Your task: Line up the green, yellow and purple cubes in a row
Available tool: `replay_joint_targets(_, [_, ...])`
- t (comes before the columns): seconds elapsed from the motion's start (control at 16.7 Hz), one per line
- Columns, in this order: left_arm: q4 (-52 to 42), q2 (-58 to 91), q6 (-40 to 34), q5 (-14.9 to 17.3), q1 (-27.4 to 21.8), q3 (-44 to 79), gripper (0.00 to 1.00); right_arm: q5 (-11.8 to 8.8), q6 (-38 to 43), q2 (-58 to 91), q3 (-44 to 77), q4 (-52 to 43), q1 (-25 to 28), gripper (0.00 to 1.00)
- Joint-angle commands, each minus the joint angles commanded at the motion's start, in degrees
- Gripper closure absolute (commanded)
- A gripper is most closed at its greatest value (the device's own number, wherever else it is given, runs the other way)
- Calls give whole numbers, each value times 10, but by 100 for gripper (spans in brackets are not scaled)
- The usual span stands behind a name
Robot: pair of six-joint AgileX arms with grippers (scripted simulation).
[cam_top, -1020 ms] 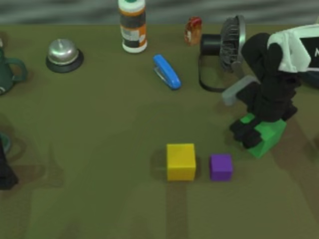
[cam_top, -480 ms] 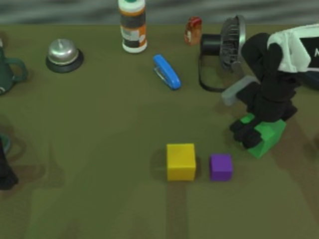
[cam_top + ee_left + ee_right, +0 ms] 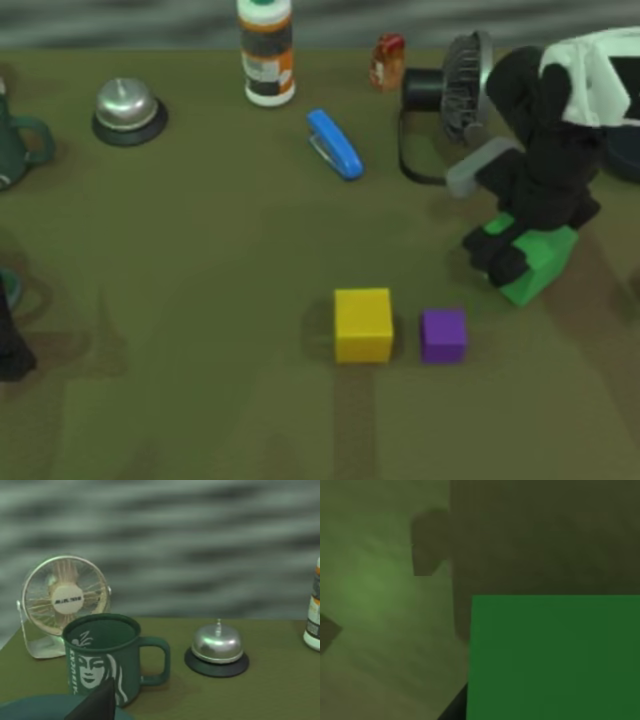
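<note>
The yellow cube (image 3: pixel 363 324) rests on the olive table near the front middle. Just right of it, across a small gap, is the smaller purple cube (image 3: pixel 443 335). Farther right and a little back, my right gripper (image 3: pixel 505 255) is shut on the green cube (image 3: pixel 545 265), which is held tilted with black fingers covering its left part. The green cube (image 3: pixel 555 655) also fills much of the right wrist view, with table beyond it. My left gripper (image 3: pixel 10 350) stays parked at the table's left edge, far from all three cubes.
Along the back stand a green mug (image 3: pixel 15 140), a silver bell (image 3: pixel 126 105), a white-and-orange bottle (image 3: pixel 266 50), a blue stapler (image 3: pixel 334 144), a small orange item (image 3: pixel 388 60) and a dark fan (image 3: pixel 455 85) close behind my right arm.
My right gripper and the green cube have shifted slightly back and to the right. The yellow and purple cubes and the left arm have not moved.
</note>
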Motion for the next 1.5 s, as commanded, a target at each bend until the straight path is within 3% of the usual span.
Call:
replay_joint_targets(0.24, [0, 0, 0, 0, 0, 0, 0, 0, 0, -33, 45, -82, 2, 100])
replay_joint_targets(0.78, [0, 0, 0, 0, 0, 0, 0, 1, 37, -13, 87, -109, 22, 100])
replay_joint_targets(1.02, [0, 0, 0, 0, 0, 0, 0, 2, 168, 56, 211, -169, 85, 100])
replay_joint_targets(1.5, [0, 0, 0, 0, 0, 0, 0, 3, 578, 220, 515, -322, 252, 100])
